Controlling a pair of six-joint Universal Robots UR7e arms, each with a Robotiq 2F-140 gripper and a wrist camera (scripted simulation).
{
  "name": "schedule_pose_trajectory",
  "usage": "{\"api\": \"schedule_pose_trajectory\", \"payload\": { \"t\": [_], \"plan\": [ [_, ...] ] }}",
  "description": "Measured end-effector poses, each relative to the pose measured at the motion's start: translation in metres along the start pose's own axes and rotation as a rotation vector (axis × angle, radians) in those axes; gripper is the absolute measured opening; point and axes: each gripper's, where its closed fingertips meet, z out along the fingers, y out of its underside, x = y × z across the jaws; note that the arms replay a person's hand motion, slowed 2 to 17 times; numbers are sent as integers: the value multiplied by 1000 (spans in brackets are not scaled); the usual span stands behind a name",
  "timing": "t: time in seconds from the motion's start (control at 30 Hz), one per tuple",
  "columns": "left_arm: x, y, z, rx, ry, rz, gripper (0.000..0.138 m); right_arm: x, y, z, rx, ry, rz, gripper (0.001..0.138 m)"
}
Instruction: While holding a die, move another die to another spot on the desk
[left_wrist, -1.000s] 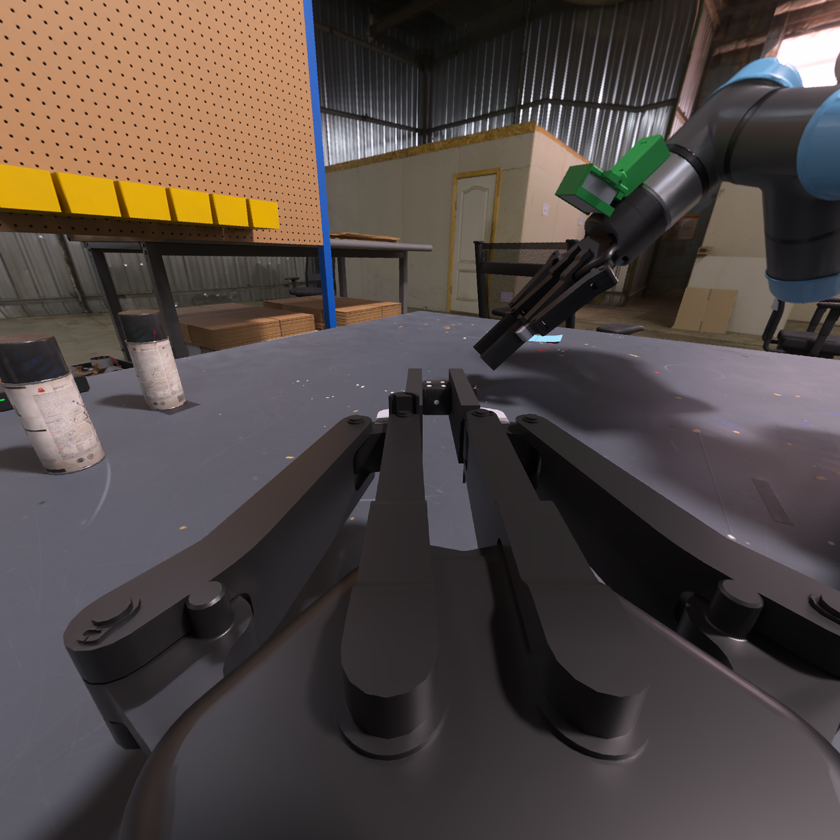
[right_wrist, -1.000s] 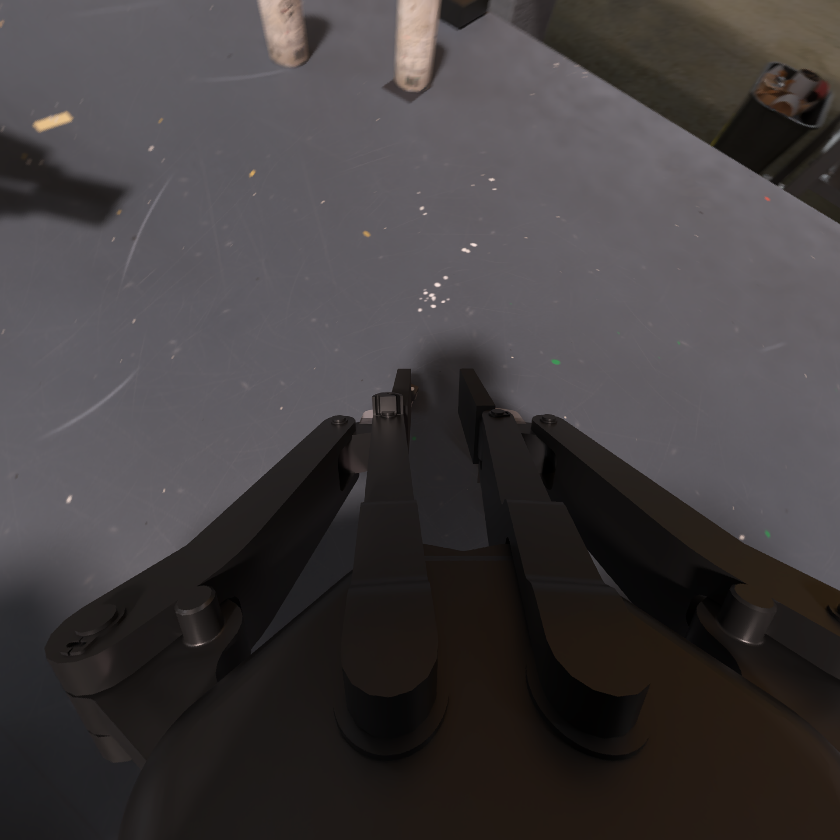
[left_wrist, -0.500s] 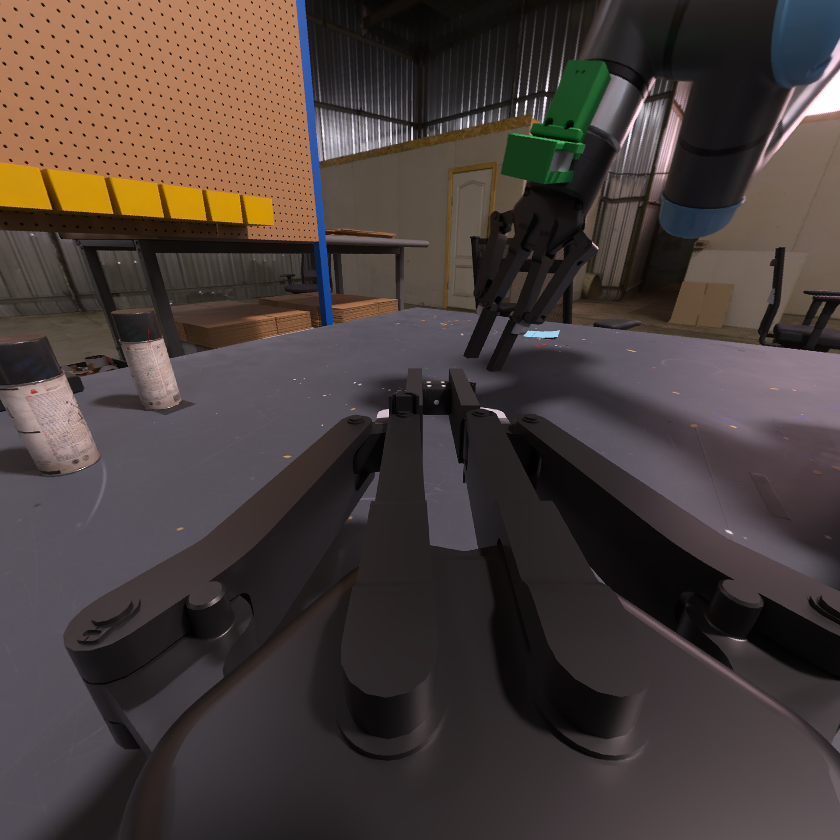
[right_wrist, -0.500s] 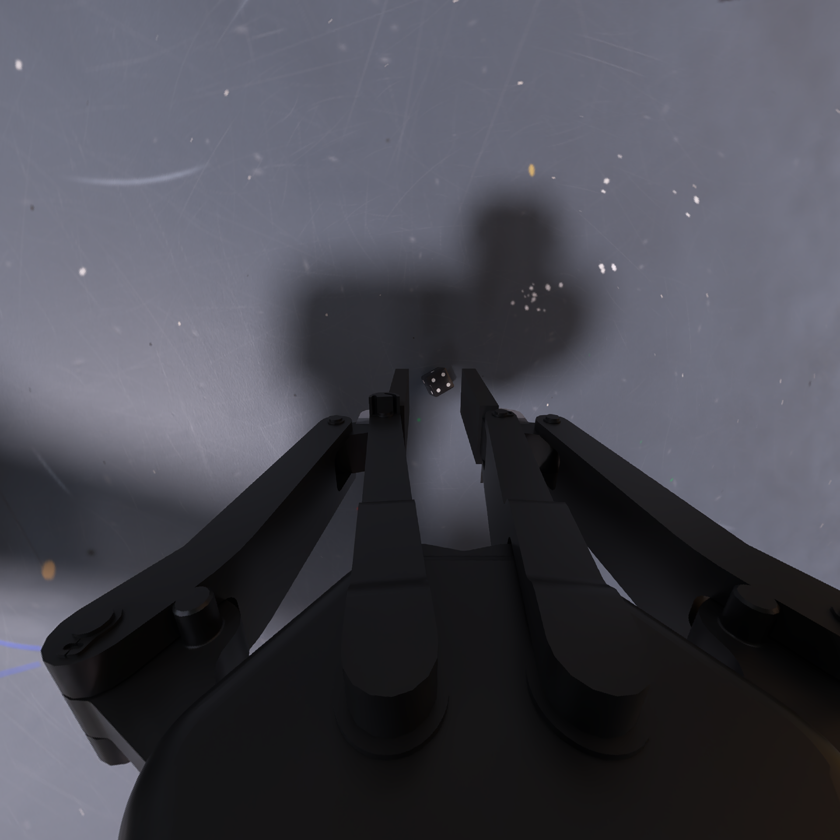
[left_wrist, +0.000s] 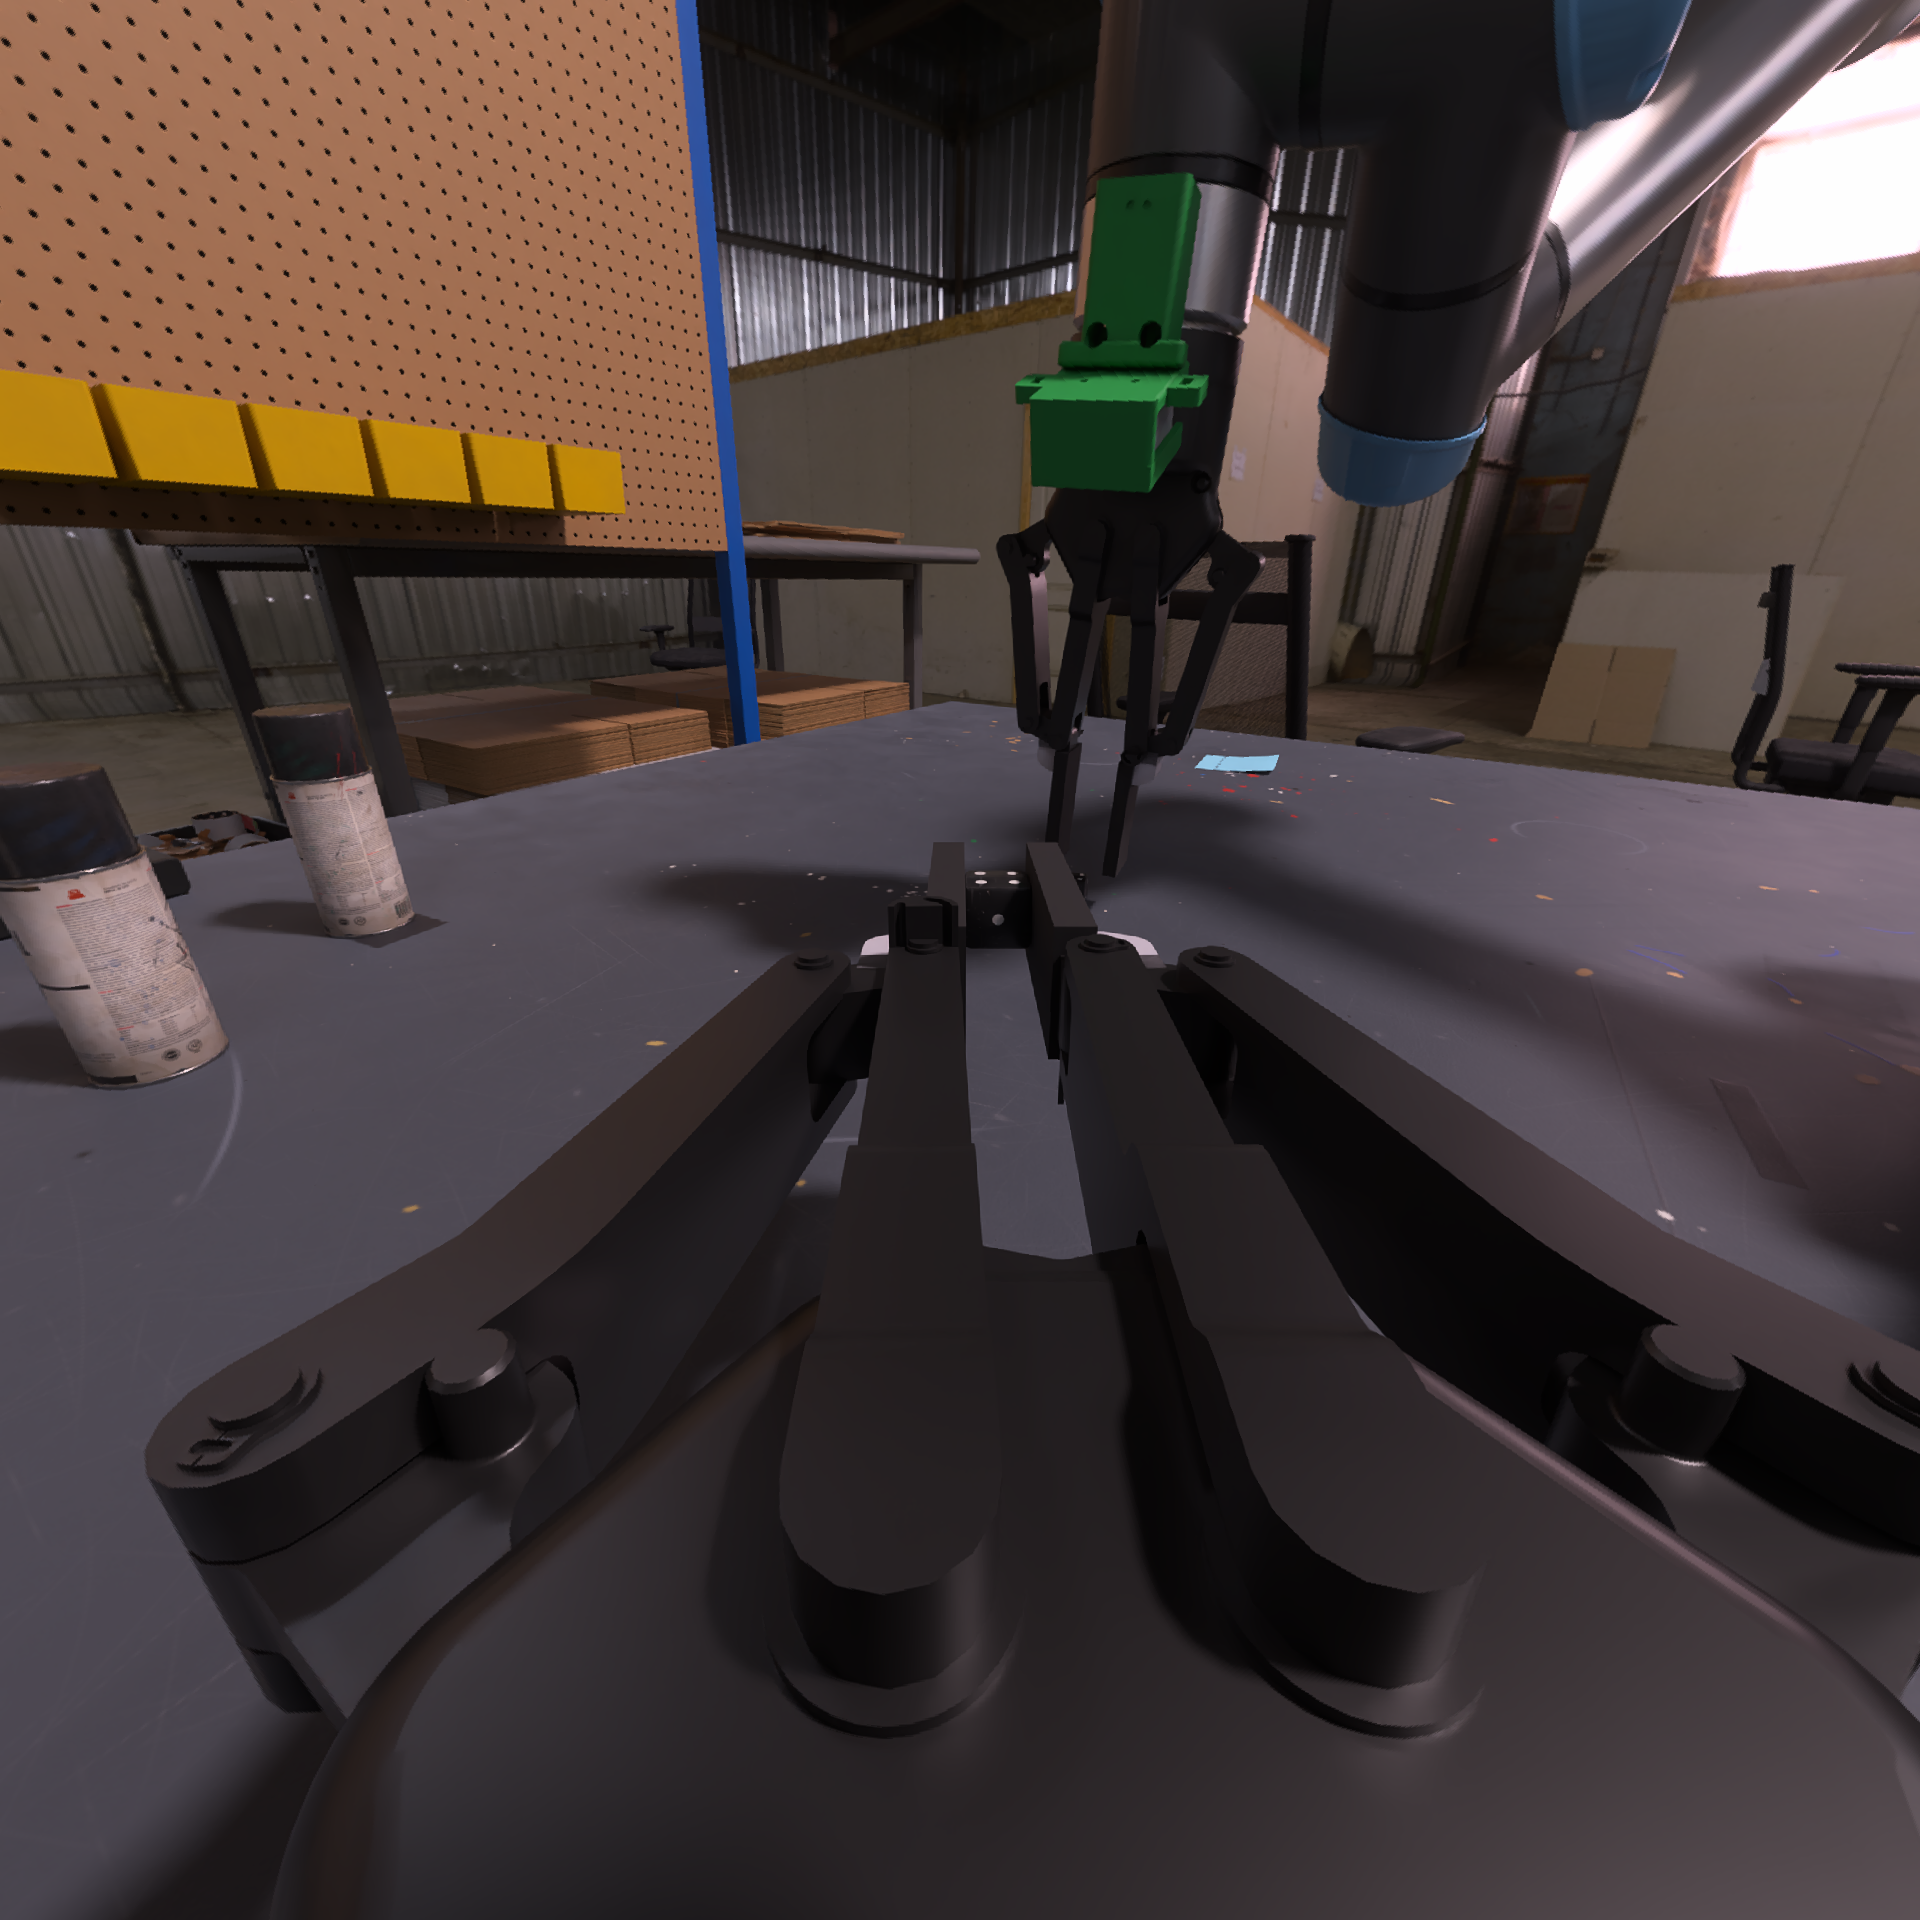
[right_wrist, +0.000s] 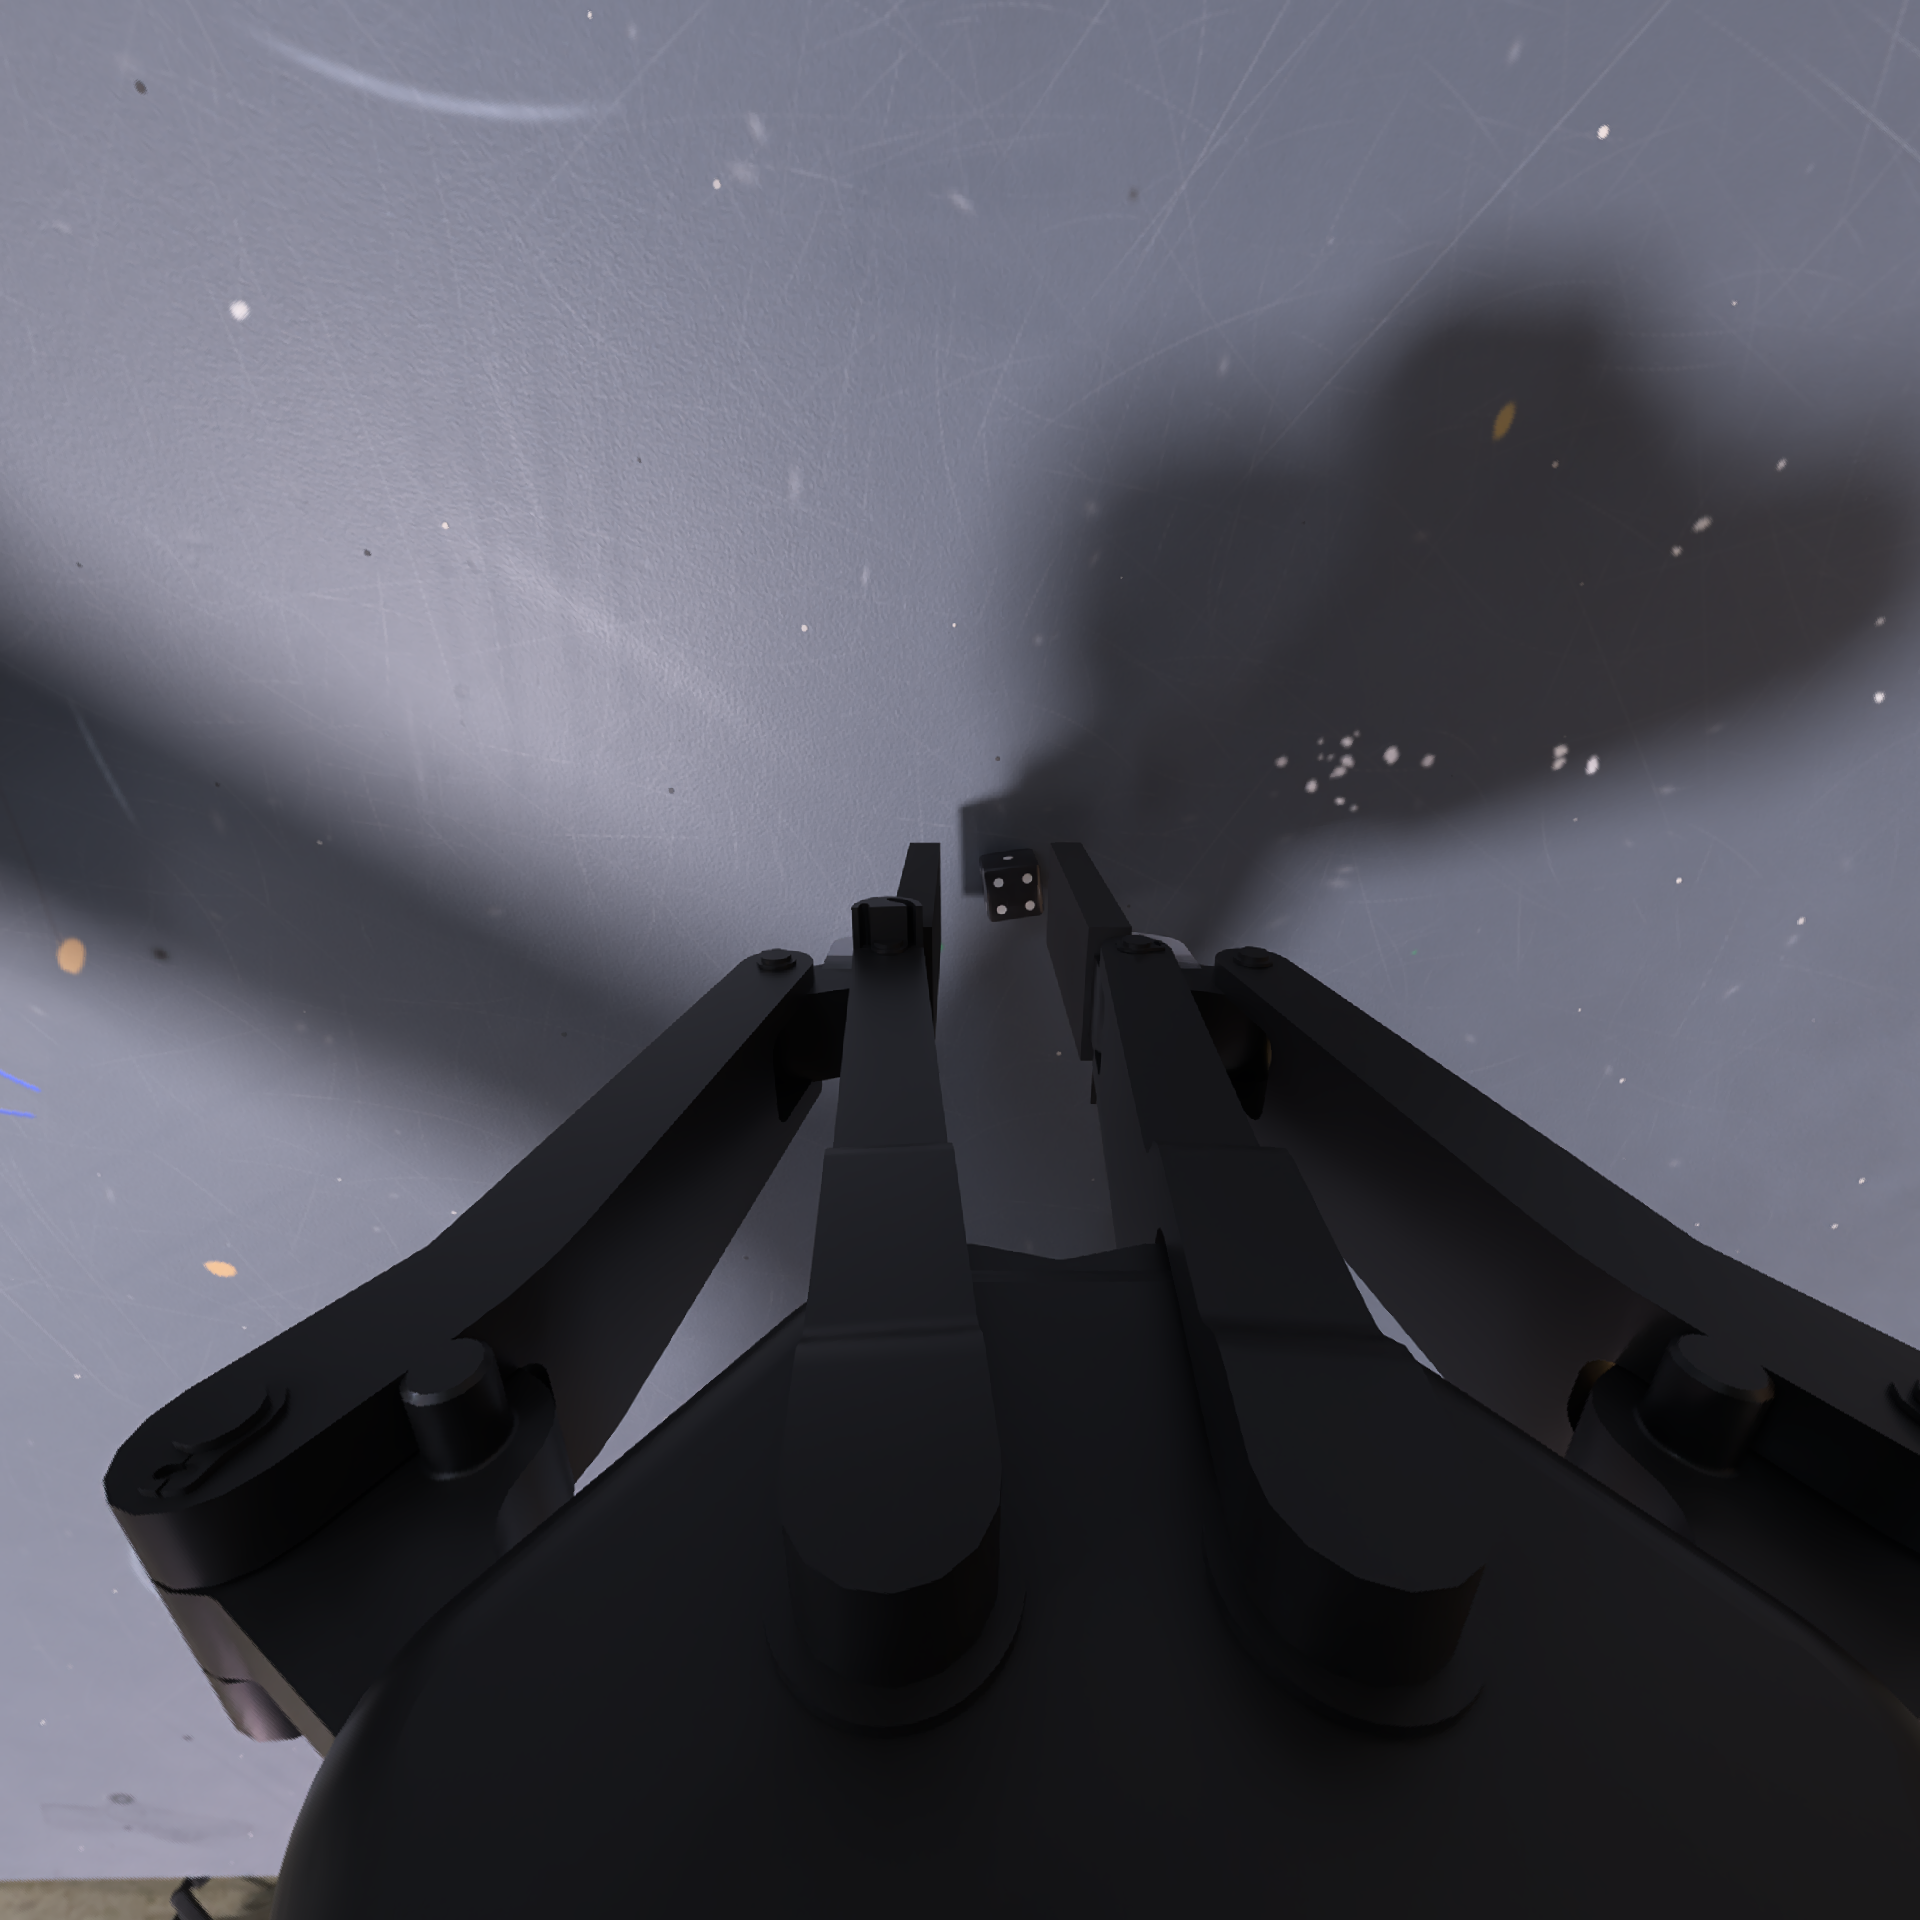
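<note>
My left gripper (left_wrist: 995, 881) is shut on a black die with white pips (left_wrist: 995, 910) and holds it just above the grey desk (left_wrist: 582, 1049). My right gripper (left_wrist: 1088, 837) points straight down just beyond it, its fingertips close to the desk. In the right wrist view a second black die (right_wrist: 1010, 884) lies on the desk (right_wrist: 520, 520) between the fingers of my right gripper (right_wrist: 1000, 879). The jaws stand open, with a gap on each side of the die.
Two spray cans (left_wrist: 109, 935) (left_wrist: 335, 823) stand at the desk's left. A small blue paper slip (left_wrist: 1236, 764) lies near the far edge. A pegboard with yellow bins (left_wrist: 343, 260) stands behind the desk on the left.
My right gripper swung from a tilt to straight down and sank toward the desk, bringing the second die between its fingers. My left gripper kept still with its die.
</note>
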Motion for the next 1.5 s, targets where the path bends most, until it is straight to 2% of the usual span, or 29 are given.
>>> {"api": "schedule_pose_trajectory", "payload": {
  "t": [0.37,0.83,1.5],
  "plan": [
    [1,0,0,2,8,-3,16,2,0,10,-50,-22,-60,25],
    [1,0,0,1,11,-4,16,8,4,12,-45,-7,-70,22],
    [1,1,1,-7,13,-3,16,8,7,17,-86,6,-114,19]
  ]
}}
